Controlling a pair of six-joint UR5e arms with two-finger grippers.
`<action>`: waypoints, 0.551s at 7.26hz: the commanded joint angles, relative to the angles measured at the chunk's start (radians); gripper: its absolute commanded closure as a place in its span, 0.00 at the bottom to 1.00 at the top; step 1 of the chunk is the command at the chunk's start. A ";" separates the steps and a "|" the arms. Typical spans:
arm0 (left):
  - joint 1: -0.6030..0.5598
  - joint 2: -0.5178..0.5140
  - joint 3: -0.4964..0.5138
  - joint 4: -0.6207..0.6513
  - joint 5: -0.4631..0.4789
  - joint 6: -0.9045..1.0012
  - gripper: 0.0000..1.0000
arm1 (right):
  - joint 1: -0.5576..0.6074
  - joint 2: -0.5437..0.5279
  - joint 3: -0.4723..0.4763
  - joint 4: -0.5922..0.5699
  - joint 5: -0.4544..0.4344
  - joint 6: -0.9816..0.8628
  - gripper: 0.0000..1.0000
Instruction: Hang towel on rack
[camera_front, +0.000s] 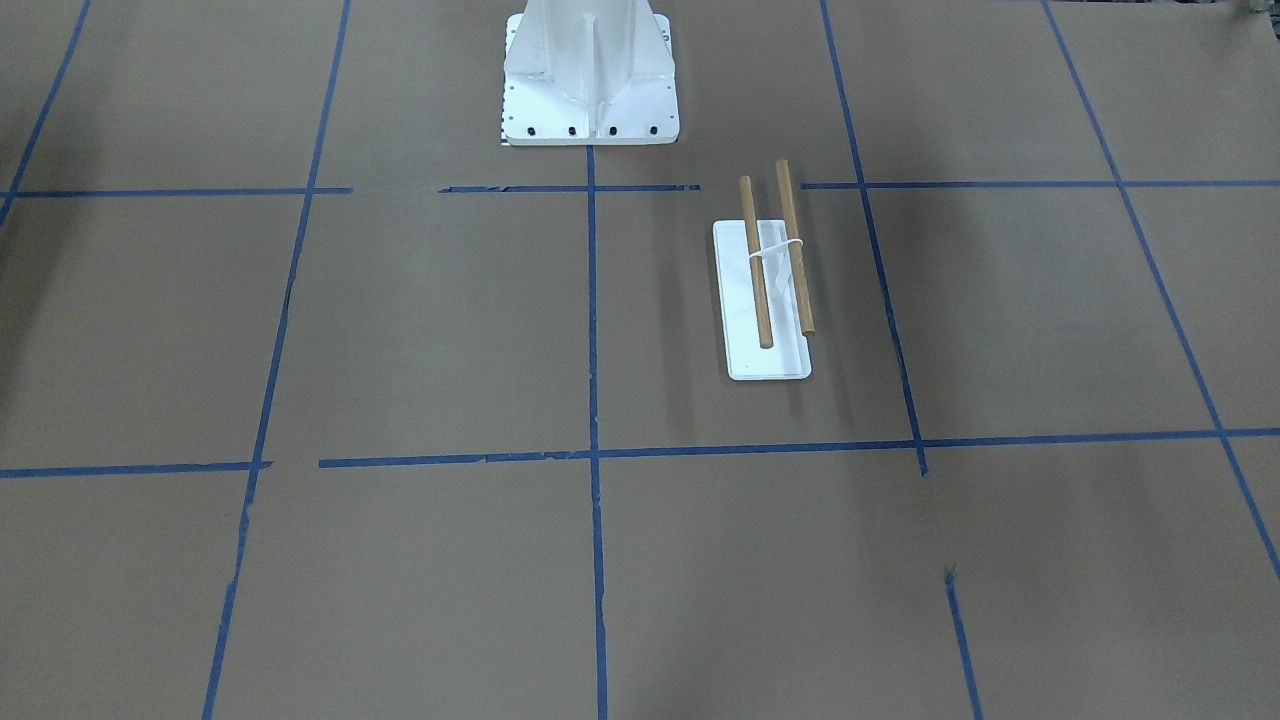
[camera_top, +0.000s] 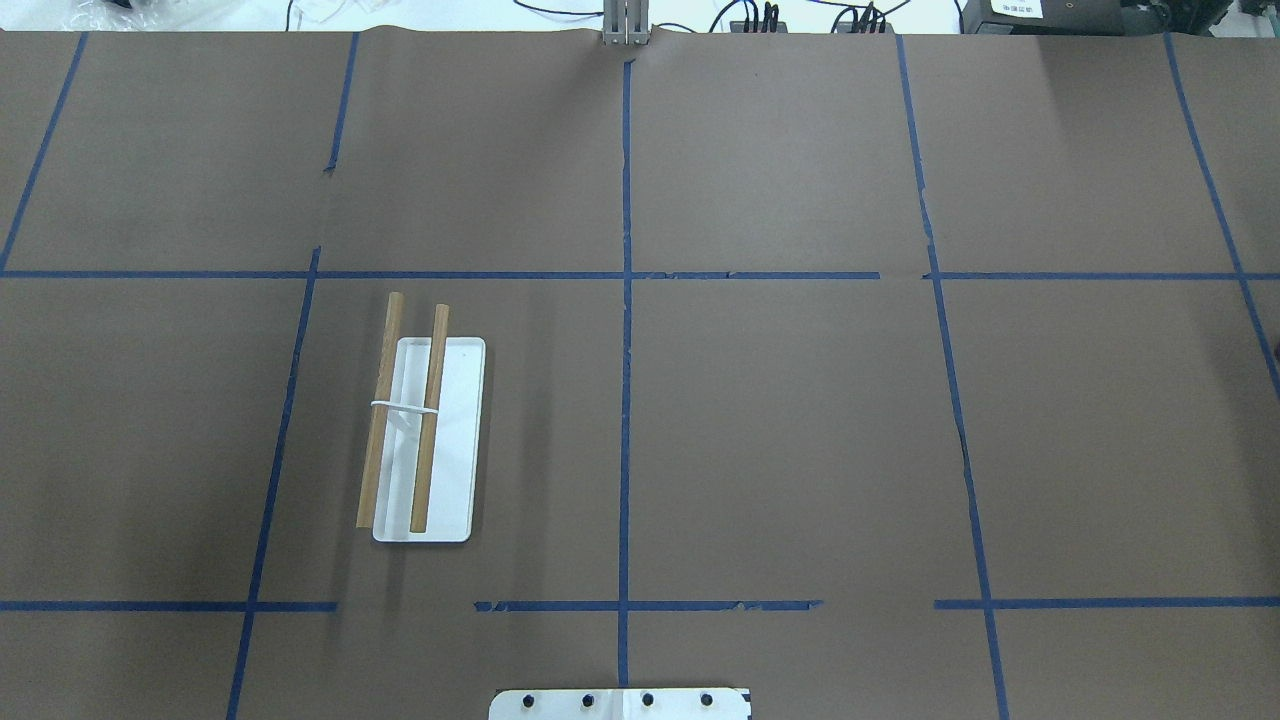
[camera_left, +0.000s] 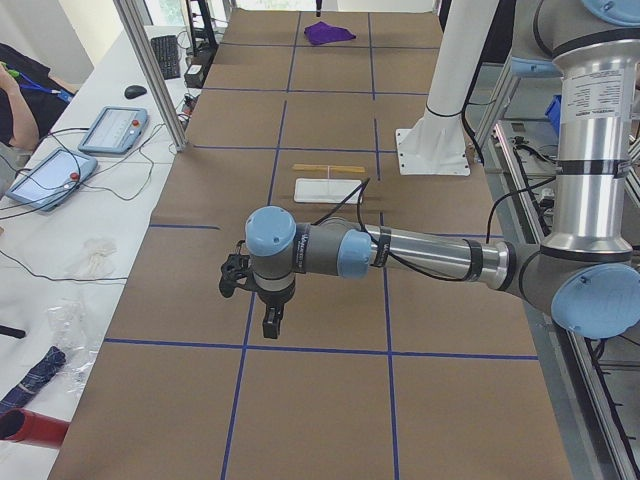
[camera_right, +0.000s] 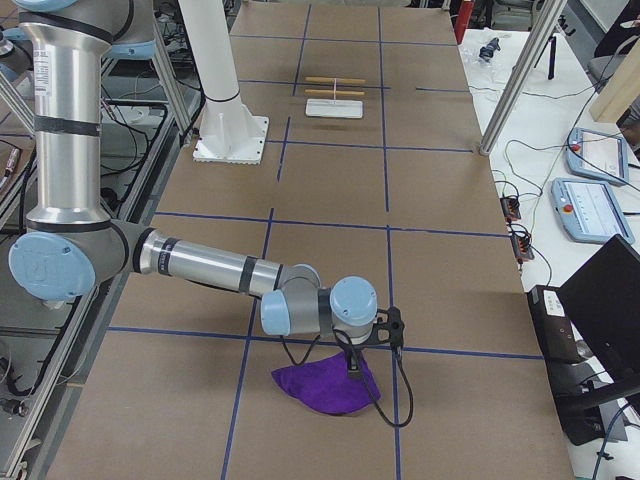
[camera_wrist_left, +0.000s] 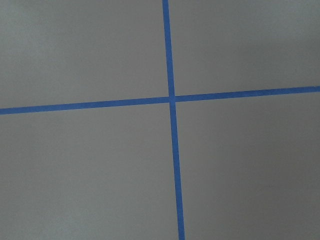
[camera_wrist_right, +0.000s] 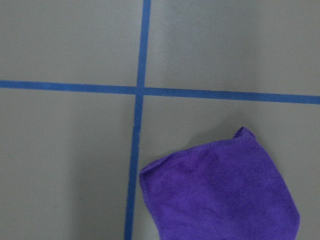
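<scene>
The right hand (camera_right: 352, 366), grip state impossible to tell, hangs just above the purple towel (camera_right: 322, 390) on the table (camera_right: 450, 250), seemingly poised to lift it toward the rack (camera_right: 334, 108) far beyond, nearer the equally unreadable left hand (camera_left: 272, 320).

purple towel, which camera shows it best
The right wrist-mounted view: the towel fills the lower right, close and uncovered, hem visible, though cropped at the bottom edge. Exterior right shows it partly behind the right arm; exterior left shows it tiny and far away. The other three views miss it.
</scene>
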 joint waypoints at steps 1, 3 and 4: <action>0.000 0.000 -0.007 -0.001 0.001 -0.001 0.00 | -0.001 0.001 -0.225 0.267 -0.003 -0.091 0.00; 0.000 0.002 -0.004 -0.001 0.001 0.001 0.00 | -0.004 0.015 -0.276 0.268 -0.018 -0.169 0.00; 0.000 0.002 -0.004 -0.001 0.001 0.001 0.00 | -0.023 0.015 -0.291 0.267 -0.042 -0.169 0.00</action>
